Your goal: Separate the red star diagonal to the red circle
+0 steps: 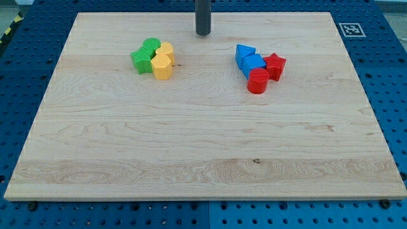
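Board of pale wood (203, 146) fills the frame. My tip (203, 33), a bare rod end with no claw to open or close, rests near the top centre, apart from all blocks. Right of centre, the red star block (275, 65) touches the red circle block (258, 81) diagonally.

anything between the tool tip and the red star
Nearly bare wood in the camera view: from my tip to the red star only the two blue blocks sit close to that line.
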`<action>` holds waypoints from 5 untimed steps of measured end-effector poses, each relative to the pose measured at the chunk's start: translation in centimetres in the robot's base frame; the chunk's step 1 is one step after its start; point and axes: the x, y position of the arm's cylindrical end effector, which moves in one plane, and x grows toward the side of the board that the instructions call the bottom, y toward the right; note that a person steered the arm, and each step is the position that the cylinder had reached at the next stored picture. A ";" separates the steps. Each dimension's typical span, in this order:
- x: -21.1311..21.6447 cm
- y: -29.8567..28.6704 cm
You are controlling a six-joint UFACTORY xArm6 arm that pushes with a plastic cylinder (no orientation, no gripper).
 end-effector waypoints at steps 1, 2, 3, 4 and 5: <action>0.0 0.0; 0.9 0.9; 3.2 4.1; 5.5 9.4; 5.9 13.0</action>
